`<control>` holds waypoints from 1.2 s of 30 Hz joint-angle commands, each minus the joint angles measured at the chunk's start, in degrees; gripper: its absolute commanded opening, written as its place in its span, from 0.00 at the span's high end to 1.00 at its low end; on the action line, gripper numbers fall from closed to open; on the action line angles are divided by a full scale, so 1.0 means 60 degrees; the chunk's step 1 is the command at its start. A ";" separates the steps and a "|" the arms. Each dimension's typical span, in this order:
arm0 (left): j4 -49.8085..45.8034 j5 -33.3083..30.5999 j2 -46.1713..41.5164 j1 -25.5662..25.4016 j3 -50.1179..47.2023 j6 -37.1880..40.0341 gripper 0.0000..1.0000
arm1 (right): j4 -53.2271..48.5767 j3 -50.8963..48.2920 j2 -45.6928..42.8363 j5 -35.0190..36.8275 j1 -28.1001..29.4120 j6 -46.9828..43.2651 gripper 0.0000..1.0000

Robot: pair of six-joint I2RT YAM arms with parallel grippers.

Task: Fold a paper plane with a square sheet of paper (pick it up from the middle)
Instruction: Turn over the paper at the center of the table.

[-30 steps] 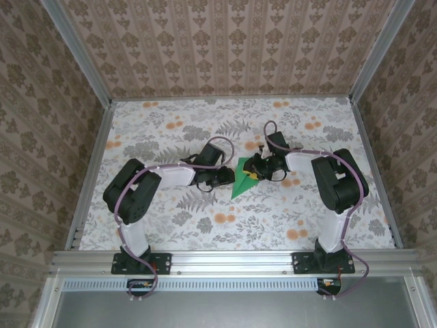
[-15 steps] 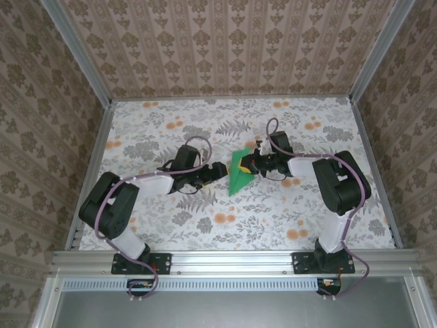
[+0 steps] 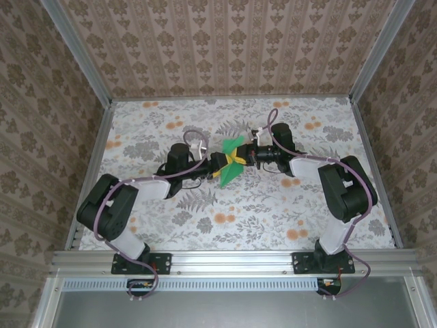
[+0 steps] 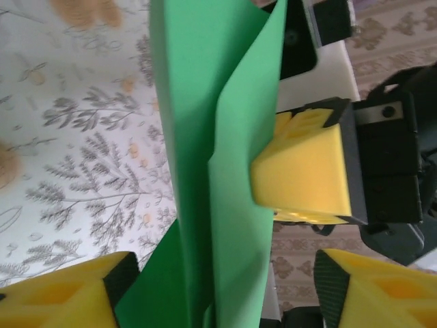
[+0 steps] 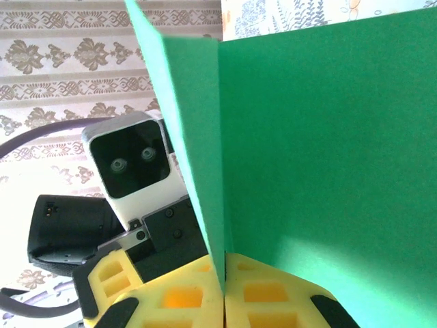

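Both arms reach from the near edge of the floral-patterned table point(image 3: 293, 219) and meet above its middle, somewhat toward the far edge. The thin bright green sheet of paper point(image 3: 229, 161), already carrying folds, is held there between the two grippers. It stands on edge with its layers splayed and appears clear of the table. The left gripper point(image 3: 218, 165) has its yellow fingers point(image 4: 65, 294) spread, straddling the lower part of the sheet; no firm pinch is evident. The right gripper point(image 3: 246, 158) has its yellow pads point(image 5: 177, 301) pressed together on the sheet at a crease line and appears to carry it. Assessment: the sheet is very light, limp away from its creases and stiffer along them. It is smooth, so it is liable to slide between pads under a sideways pull, and opposing tugs could tear it or crease it wrongly. Recommended hold: on the folded spine, where layers are doubled, close to the existing pinch, pads flat, not on a loose single-layer flap or corner.
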 commanded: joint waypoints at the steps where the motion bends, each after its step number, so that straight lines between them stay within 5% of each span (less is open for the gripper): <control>1: 0.2209 0.0526 0.0449 -0.0035 -0.0251 -0.0990 0.43 | 0.0374 0.0147 -0.0236 -0.0393 0.0036 0.0297 0.93; 14: 0.1626 0.0191 0.0430 0.0039 -0.0389 -0.0591 0.82 | -0.1660 0.0437 -0.0342 0.0090 -0.0101 -0.1048 0.83; 22: -0.0526 -0.0087 -0.0344 0.0082 -0.0184 0.0602 0.84 | -0.4227 0.0607 -0.1033 0.1243 -0.0612 -0.2703 0.48; 26: -0.3933 -0.0729 -0.1068 0.0131 0.0434 0.2141 0.85 | -0.5556 0.0489 -0.1597 0.2572 -0.0853 -0.3699 0.38; 31: -1.1093 -0.4899 -0.1708 -0.0317 0.2815 0.4977 0.85 | -0.6649 0.0082 -0.2490 0.4589 -0.0857 -0.4746 0.27; 36: -1.4336 -0.8153 -0.1293 -0.1010 0.4656 0.5568 0.85 | -0.6620 -0.0573 -0.3209 0.5678 -0.0859 -0.5057 0.20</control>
